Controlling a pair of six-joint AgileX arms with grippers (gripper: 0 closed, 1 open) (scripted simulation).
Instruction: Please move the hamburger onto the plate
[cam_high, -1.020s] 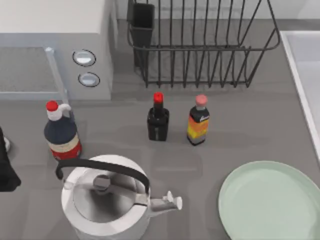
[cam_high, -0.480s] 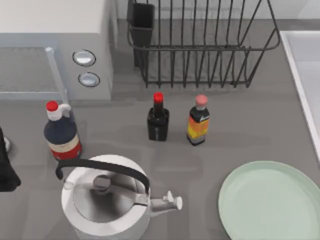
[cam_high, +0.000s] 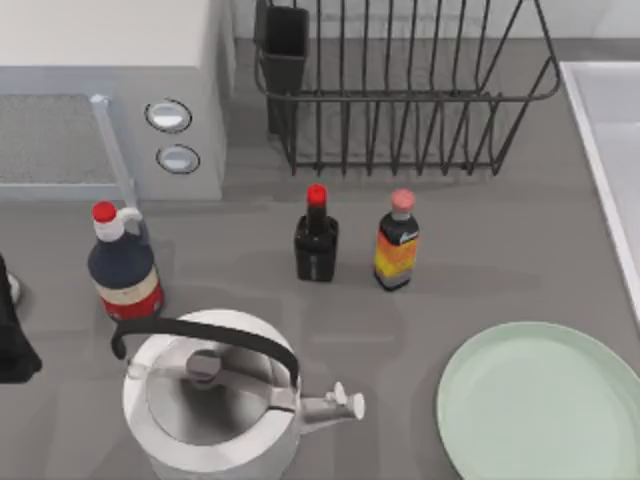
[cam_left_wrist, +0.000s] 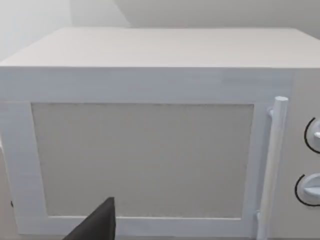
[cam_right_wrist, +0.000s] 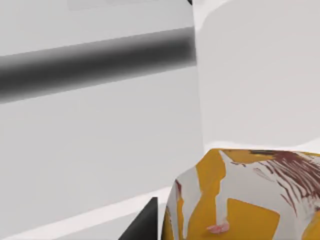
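Close by, right gripper (cam_right_wrist: 150, 220) beside the hamburger (cam_right_wrist: 240, 195), finger state unclear.

This is a rendered kitchen. A grey desk (cam_high: 520, 260) carries a white microwave (cam_high: 110, 90) with two dials, a black wire dish rack (cam_high: 400, 90), a steel kettle (cam_high: 215, 400), three sauce bottles and a mint-green plate (cam_high: 545, 405). At the top view's right edge lies a pale rim, possibly a sink (cam_high: 610, 130).
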